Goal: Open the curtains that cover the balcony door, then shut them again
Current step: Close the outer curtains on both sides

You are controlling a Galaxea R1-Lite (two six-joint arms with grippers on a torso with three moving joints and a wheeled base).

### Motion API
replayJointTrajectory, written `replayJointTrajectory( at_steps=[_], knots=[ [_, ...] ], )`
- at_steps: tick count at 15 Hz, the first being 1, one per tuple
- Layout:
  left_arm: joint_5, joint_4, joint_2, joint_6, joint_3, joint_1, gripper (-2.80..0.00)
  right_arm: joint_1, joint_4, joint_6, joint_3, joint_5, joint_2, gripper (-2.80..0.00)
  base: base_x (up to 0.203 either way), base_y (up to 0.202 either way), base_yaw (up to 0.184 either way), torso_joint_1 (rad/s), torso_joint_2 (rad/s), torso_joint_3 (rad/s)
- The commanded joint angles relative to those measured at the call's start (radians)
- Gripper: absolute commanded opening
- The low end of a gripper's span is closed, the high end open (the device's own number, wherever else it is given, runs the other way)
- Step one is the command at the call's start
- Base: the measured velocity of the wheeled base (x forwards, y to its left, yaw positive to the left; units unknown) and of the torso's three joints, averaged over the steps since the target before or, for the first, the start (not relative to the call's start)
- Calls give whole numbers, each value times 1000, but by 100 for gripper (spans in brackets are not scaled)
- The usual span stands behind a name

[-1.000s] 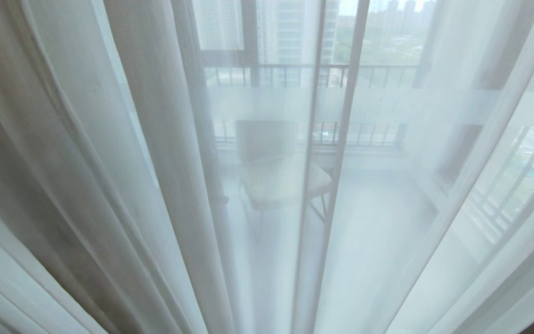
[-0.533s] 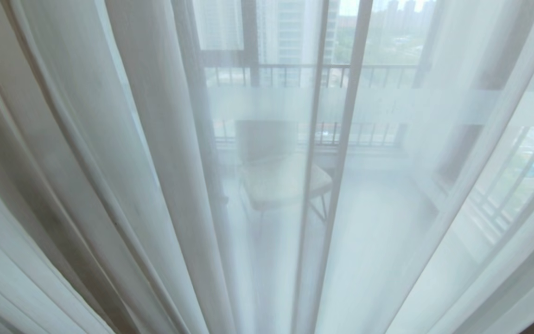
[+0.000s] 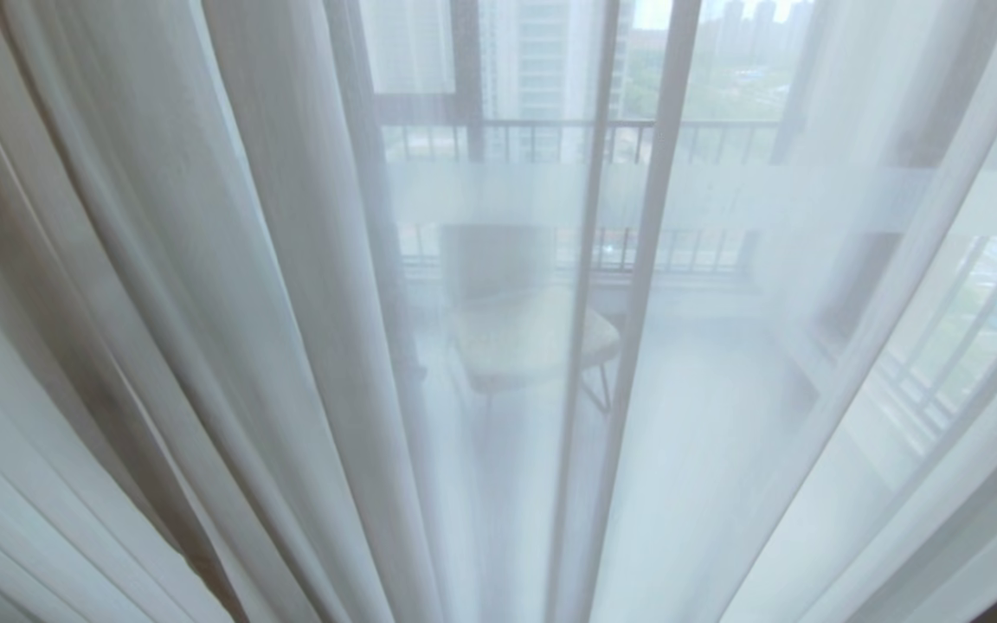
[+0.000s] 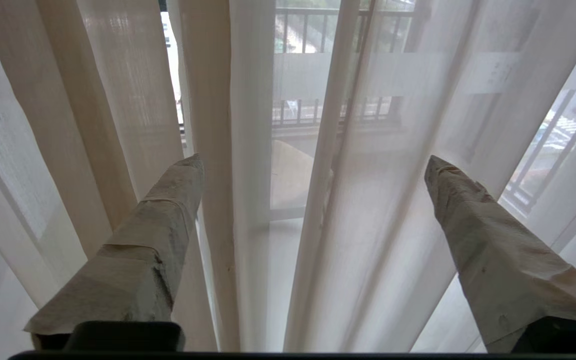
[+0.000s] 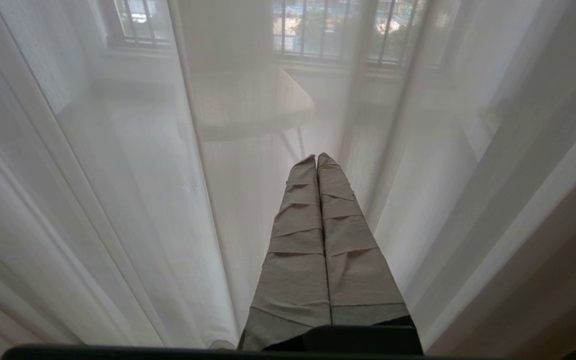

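**Curtains drawn across the balcony door, nothing gripped**

Curtains [image 3: 230, 346] are being seen hanging shut in front of the robot, filling the whole head view: sheer white folds across the middle and right, heavier cream pleats [image 4: 98, 125] bunched on the left. The balcony door [image 3: 667, 173] is being glimpsed through the sheer, dark frame and frosted band showing, with a chair [image 3: 524, 329] and railing [image 3: 550, 130] being made out beyond it. The left gripper [image 4: 313, 165] is being held right up at the fabric, jaws spread wide with folds hanging between the taped fingers [image 4: 168, 210], nothing pinched. The right gripper [image 5: 316, 157] is being kept close to the sheer lower down, jaws pressed together and empty.
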Motion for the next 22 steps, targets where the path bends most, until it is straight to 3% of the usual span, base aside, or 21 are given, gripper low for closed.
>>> replayJointTrajectory(
  at_steps=[1,8,11,14,19,22],
  knots=[
    [3,1,5,0,1,0,-280,0,0,0,0,1,0,-280,0,0,0,0,0,0],
    [4,-2,6,-7,31,-2,-280,0,0,0,0,1,0,-280,0,0,0,0,0,0],
    [3,-5,7,-48,70,28,-280,0,0,0,0,1,0,-280,0,0,0,0,0,0],
    [-18,-5,-12,-57,120,205,-280,0,0,0,0,1,0,-280,0,0,0,0,0,0],
    [-253,-5,-186,-60,325,658,-280,0,0,0,0,1,0,-280,0,0,0,0,0,0],
    [-323,-5,-354,-60,504,751,-280,-1,0,0,0,1,0,-280,0,0,0,0,0,0]
  ],
)
